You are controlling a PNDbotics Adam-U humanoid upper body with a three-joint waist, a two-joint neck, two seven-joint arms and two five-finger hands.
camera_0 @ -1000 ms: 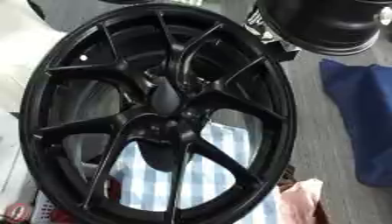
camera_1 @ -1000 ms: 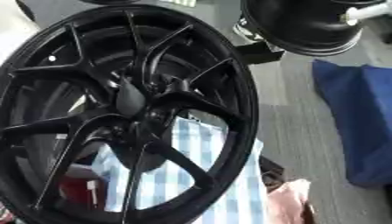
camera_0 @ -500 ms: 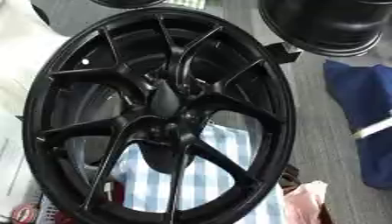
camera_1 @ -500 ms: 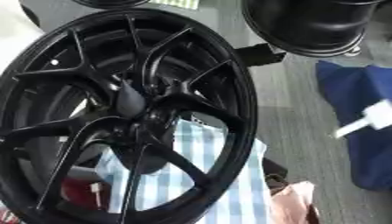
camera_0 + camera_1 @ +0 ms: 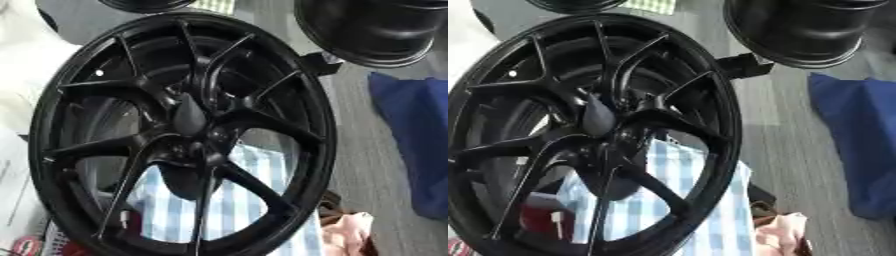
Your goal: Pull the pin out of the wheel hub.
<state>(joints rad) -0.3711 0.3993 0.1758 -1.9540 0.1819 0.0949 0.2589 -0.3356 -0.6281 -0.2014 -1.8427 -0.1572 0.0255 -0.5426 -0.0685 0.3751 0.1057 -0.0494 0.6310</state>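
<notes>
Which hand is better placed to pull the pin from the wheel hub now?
Neither hand shows, so I cannot tell surely. The hub of the black wheel lies left of centre, which slightly favours the left hand.

No part of the robot's body shows in either view.

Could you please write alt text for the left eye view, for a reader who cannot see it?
A large black multi-spoke wheel hub fills the view, with blue-and-white checked cloth showing through its spokes. A second black wheel sits at upper right, blue fabric at right; no robot hand shows.
</notes>
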